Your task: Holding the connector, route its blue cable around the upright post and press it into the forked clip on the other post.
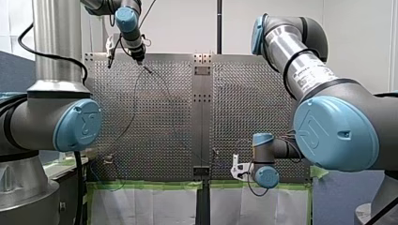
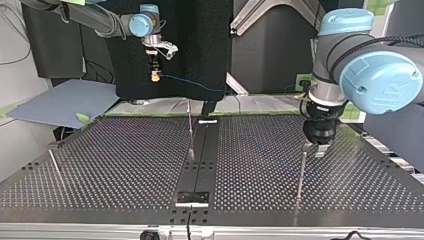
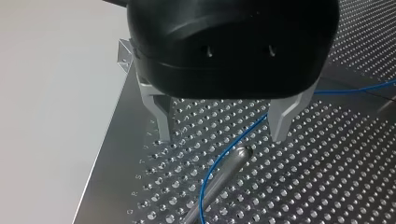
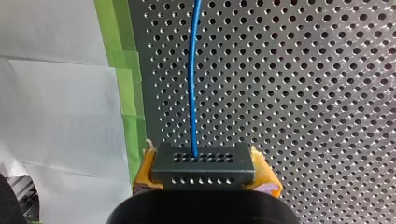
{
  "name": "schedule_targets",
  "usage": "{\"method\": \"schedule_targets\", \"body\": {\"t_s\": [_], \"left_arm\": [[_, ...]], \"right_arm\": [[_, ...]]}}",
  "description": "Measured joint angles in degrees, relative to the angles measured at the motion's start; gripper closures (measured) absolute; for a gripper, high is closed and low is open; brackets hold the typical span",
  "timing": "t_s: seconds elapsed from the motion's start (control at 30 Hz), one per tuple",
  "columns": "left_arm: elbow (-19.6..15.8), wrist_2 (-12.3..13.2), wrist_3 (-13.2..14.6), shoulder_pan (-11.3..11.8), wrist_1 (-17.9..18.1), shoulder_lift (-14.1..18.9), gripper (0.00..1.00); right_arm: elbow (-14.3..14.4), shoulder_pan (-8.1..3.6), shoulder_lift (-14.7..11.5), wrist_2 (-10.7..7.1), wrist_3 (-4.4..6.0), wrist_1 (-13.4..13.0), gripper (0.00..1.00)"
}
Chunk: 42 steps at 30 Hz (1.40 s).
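bench stock: cable-routing set

item 1, connector (image 4: 203,165), one: black block with rows of small holes, pinched between our right gripper's (image 4: 204,179) yellow pads (image 4: 266,179).
item 2, blue cable (image 4: 193,70), one: leaves the connector's holed face straight ahead of those pads and passes between our left gripper's (image 3: 222,128) metal fingers (image 3: 281,119), which stand spread and hold nothing.
item 3, three thin rods counted in the top view: post (image 3: 219,179) just under the spread fingers, cable beside it; middle post (image 2: 190,131); outer post (image 2: 54,162).
item 4, label (image 1: 309,77) on our right arm (image 1: 338,126), one: print too small to read.
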Motion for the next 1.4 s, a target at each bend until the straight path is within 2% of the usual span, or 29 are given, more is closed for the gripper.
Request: {"method": "schedule_targets", "body": {"t_s": [0.3, 0.73, 0.9, 1.1, 1.4], "left_arm": [[0.00, -0.19, 0.00, -0.01, -0.08, 0.01, 0.00], [-0.01, -4.49, 0.00, -0.18, -1.53, 0.01, 0.00], [-0.03, -4.93, 0.00, -0.19, -1.65, 0.02, 0.00], [-0.03, -4.24, 0.74, -0.45, -1.03, 0.04, 0.00], [-0.01, -0.65, 4.60, -2.76, 2.71, 0.02, 0.00]], "right_arm": [[0.00, 0.00, -0.01, 0.00, 0.00, -0.04, 1.00], [0.00, -0.01, 0.00, 0.00, 0.00, 0.00, 1.00], [0.00, 0.00, 0.00, 0.00, 0.00, 0.00, 1.00], [0.00, 0.00, 0.00, 0.05, 0.00, 0.00, 1.00], [-0.02, -0.06, 0.00, 0.02, 0.06, -0.06, 1.00]]}}
